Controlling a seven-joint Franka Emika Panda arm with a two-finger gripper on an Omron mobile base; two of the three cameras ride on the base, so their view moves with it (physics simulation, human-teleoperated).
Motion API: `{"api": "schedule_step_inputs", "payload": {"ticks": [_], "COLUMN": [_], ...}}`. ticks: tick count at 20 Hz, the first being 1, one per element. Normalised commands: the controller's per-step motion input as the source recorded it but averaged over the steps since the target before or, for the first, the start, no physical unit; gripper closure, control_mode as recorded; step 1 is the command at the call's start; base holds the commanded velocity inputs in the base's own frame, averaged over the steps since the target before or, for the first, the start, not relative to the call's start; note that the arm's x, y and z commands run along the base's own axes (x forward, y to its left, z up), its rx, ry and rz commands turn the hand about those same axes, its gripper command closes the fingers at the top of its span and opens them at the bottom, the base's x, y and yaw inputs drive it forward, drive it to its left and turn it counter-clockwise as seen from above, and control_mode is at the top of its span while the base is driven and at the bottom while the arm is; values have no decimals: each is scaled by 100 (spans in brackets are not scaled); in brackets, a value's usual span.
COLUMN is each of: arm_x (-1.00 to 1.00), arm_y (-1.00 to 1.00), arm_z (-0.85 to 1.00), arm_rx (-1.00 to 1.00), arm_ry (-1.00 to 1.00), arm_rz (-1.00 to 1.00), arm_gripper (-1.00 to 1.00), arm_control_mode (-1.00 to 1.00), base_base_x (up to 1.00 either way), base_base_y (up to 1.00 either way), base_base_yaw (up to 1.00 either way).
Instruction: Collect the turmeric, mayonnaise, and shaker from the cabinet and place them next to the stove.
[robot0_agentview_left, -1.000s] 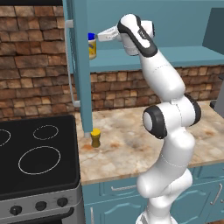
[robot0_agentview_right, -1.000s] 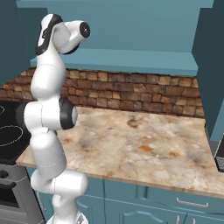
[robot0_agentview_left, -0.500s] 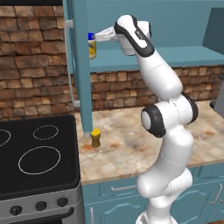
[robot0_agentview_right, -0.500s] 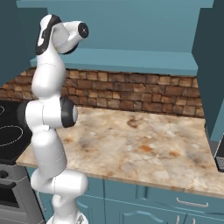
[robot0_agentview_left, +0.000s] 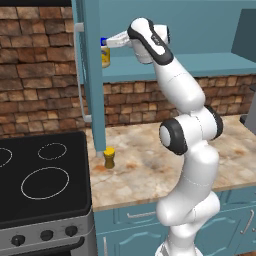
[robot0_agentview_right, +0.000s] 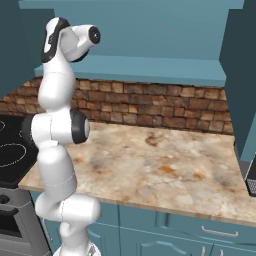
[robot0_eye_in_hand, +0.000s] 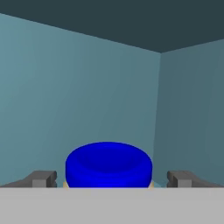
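The mayonnaise (robot0_agentview_left: 105, 56), a pale jar with a blue lid (robot0_eye_in_hand: 108, 162), stands on the shelf of the teal cabinet (robot0_agentview_left: 210, 62), at its left end. My gripper (robot0_agentview_left: 113, 42) is level with the lid and open. Its fingertips (robot0_eye_in_hand: 43, 178) stand wide on either side of the lid without touching it. The turmeric (robot0_agentview_left: 109, 158), a small yellow-orange jar, stands upright on the counter just right of the stove (robot0_agentview_left: 45, 175). The shaker is out of view.
The cabinet's open door (robot0_agentview_left: 92, 95), with a pale bar handle (robot0_agentview_left: 78, 70), hangs down between stove and counter, close to the jar's left. Right of the turmeric runs the marbled counter (robot0_agentview_right: 160, 165). A dark appliance (robot0_agentview_right: 251, 177) sits at its far right.
My gripper has moved left into the cabinet, closer to the mayonnaise, and stays open. The jar and the turmeric have not moved.
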Motion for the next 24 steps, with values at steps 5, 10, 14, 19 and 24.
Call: {"api": "schedule_step_inputs", "payload": {"ticks": [5, 10, 14, 19, 24], "arm_x": [11, 7, 6, 5, 1], "arm_y": [14, 13, 17, 5, 8], "arm_z": [0, -3, -6, -2, -5], "arm_rx": [0, -2, -3, -1, -1], "arm_ry": [0, 0, 0, 0, 0], "arm_rz": [0, 0, 0, 0, 0], "arm_gripper": [-100, -100, -100, -100, -100], "arm_control_mode": [-100, -100, -100, -100, -100], "base_base_x": [0, 0, 0, 0, 0], "base_base_y": [0, 0, 0, 0, 0], "base_base_yaw": [0, 0, 0, 0, 0]}}
